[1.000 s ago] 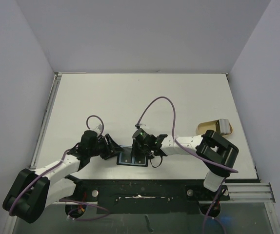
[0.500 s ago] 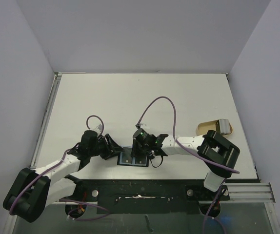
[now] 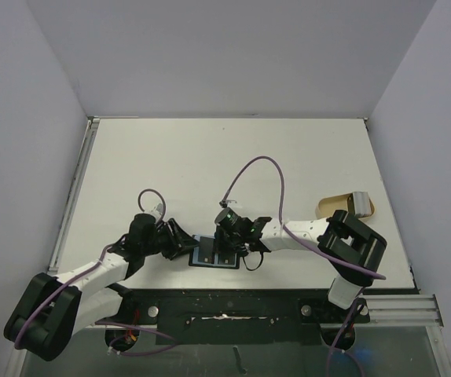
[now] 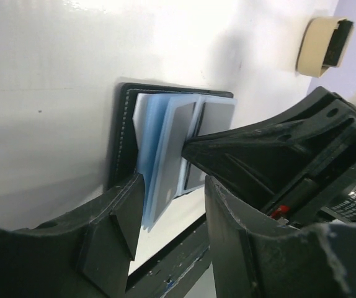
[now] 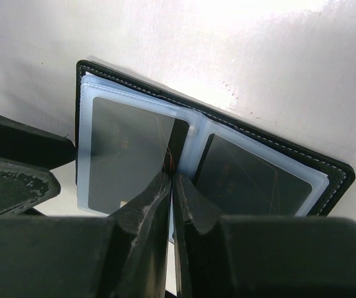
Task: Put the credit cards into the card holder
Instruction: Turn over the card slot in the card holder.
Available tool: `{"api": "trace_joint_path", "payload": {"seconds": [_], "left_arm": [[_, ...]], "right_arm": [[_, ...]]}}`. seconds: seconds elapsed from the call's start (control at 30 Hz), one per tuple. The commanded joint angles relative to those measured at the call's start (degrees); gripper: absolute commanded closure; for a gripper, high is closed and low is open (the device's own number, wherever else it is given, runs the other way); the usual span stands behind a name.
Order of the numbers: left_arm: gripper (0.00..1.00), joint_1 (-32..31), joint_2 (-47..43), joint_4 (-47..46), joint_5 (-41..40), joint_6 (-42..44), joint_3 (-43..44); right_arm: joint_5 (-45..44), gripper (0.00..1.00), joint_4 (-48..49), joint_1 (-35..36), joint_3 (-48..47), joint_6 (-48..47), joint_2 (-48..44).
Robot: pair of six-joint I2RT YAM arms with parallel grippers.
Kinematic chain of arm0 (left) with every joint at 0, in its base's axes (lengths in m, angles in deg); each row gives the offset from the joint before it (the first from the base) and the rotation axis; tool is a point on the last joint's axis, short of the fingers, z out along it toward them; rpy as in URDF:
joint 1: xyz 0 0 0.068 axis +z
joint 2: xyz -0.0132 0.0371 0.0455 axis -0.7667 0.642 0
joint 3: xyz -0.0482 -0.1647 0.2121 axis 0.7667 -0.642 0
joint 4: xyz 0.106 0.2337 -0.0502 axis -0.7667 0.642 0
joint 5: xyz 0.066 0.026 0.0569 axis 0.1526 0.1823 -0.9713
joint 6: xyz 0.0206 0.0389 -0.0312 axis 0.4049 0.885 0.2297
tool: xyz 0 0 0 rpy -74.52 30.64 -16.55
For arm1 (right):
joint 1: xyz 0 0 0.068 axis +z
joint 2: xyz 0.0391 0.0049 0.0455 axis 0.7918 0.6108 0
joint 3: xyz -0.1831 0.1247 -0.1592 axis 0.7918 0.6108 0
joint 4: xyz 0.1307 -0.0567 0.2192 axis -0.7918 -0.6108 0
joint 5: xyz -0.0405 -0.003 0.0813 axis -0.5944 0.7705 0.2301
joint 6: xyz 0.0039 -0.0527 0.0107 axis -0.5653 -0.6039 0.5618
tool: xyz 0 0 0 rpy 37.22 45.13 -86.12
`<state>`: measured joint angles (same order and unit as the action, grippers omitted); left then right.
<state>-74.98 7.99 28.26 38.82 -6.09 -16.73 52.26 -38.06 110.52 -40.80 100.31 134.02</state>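
The card holder (image 3: 207,254) lies spread open on the table near the front edge, black outside with pale blue sleeves (image 5: 139,99). Two dark grey credit cards sit in its sleeves, one in the left page (image 5: 128,155) and one in the right page (image 5: 246,177). My right gripper (image 5: 172,176) is shut, its tips on the centre fold between the two pages. My left gripper (image 4: 169,192) is open at the holder's left edge (image 4: 119,136), where several sleeves (image 4: 159,149) fan upward. The right fingers (image 4: 227,146) reach in from the right in that view.
A tan tray (image 3: 337,206) stands at the right of the table with a grey flat piece (image 3: 361,198) at its end; it also shows far off as the tan tray (image 4: 314,46) in the left wrist view. The table's black front rail (image 3: 225,302) runs close below the holder.
The left arm has drawn slightly toward the near edge and its jaws have narrowed a little. The right gripper stays on the holder's centre fold.
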Motion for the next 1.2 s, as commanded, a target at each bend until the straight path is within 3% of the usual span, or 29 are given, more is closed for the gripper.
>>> {"api": "trace_joint_path", "payload": {"seconds": [0.0, 1.17], "left_arm": [[0.58, 0.2, -0.4, -8.4, 2.7, -1.7, -0.1], [0.58, 0.1, 5.7, -12.4, 3.2, 0.5, -1.0]], "right_arm": [[-1.5, 0.93, -0.9, -0.1, 1.5, -0.5, -1.2], [-1.4, 0.93, 0.1, -0.5, 3.1, -0.5, -1.1]]}}
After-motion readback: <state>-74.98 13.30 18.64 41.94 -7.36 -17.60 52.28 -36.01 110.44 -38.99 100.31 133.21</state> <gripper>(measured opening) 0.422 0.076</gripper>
